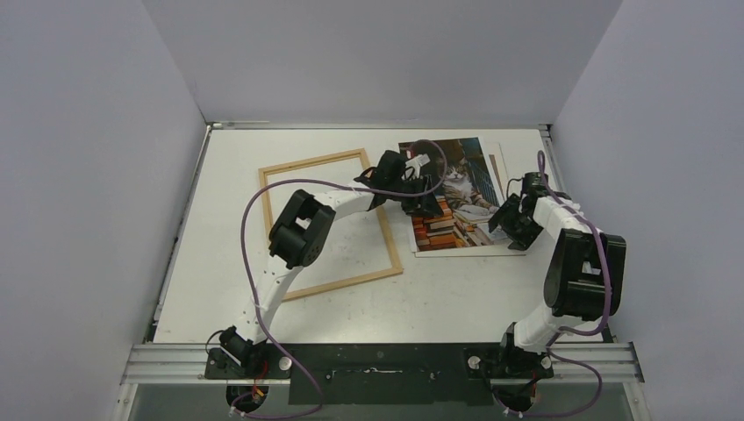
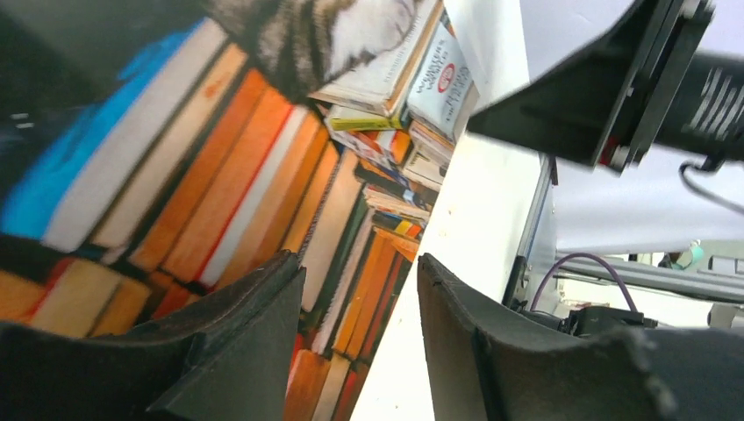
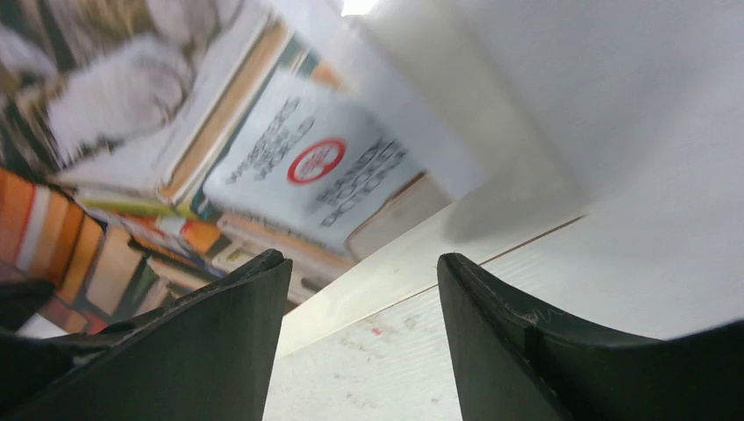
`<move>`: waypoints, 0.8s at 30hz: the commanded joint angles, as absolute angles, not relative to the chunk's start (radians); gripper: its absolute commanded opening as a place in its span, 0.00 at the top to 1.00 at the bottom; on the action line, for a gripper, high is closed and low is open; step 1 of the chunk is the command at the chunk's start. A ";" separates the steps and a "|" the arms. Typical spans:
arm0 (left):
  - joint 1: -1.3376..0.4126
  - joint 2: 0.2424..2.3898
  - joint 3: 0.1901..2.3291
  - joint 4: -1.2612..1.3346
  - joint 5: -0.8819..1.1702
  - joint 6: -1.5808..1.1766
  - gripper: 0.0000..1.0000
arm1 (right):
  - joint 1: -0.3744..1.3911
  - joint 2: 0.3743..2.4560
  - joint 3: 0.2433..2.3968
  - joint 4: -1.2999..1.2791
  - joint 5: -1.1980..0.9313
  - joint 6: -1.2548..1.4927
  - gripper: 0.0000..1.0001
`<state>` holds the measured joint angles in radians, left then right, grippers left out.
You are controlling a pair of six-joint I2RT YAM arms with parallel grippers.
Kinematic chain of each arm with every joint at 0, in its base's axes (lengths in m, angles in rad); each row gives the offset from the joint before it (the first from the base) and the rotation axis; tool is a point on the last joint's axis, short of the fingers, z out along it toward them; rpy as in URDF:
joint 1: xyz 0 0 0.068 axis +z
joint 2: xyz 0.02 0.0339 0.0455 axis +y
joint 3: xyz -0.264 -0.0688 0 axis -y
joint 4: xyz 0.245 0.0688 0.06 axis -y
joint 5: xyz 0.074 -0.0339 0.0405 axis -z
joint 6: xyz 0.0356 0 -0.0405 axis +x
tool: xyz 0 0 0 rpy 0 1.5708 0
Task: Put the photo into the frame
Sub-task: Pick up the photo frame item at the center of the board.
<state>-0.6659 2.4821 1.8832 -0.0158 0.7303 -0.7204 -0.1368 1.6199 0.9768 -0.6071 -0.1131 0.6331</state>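
The left arm (image 1: 298,232) is stretching across the frame (image 1: 312,160), its wrist bending down over the left part of the photo (image 1: 462,189). Its jaws are standing partly apart and holding nothing, with one finger over the printed books and the other over white surface beside them. The right arm (image 1: 575,263) is folding in from the right. Its jaws are parted and empty, straddling the photo's right border. The photo is lying flat on the counter (image 1: 421,303), just right of the frame and outside it.
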 commanded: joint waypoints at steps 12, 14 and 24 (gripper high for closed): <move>-0.702 2.413 1.934 -0.284 0.471 -0.504 0.50 | -0.298 1.652 1.072 -0.713 0.038 0.572 0.35; -0.693 2.421 1.951 -0.341 0.426 -0.485 0.50 | -0.306 1.668 1.072 -0.715 0.015 0.571 0.34; -0.694 2.468 1.992 -0.412 0.426 -0.459 0.50 | -0.351 1.692 1.027 -0.710 -0.046 0.566 0.32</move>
<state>-0.6918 2.4535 1.9705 -0.2977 0.4824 -0.5098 -0.3202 1.6985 1.0462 -0.7170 -0.0120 0.5800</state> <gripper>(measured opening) 0.502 0.677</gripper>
